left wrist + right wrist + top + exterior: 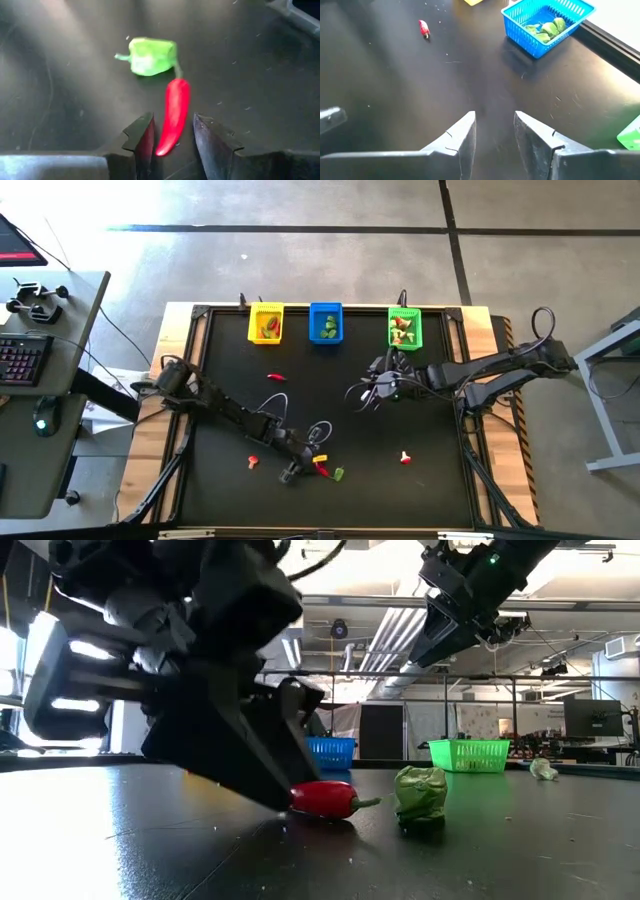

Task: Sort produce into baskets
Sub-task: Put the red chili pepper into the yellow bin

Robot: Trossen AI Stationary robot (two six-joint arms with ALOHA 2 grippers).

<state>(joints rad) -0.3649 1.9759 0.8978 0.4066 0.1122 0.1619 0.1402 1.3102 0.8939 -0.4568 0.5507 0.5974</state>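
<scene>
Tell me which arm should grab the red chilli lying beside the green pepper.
Left. Its pincer is open astride the red chilli; the right pincer, open, hangs near the green basket.

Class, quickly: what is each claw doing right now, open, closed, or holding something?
Left claw: open, straddling the red chilli on the table, not yet gripping.
Right claw: open, empty, above the table near the blue basket.

Worktop: black mat over a wooden frame.
Far edge: yellow basket, blue basket, green basket in a row, set apart.
Middle: a red chilli lies alone.
Near edge: red chilli just beside a green piece; a small piece, possibly a mushroom, to the left.
Right: white-and-red piece.
</scene>
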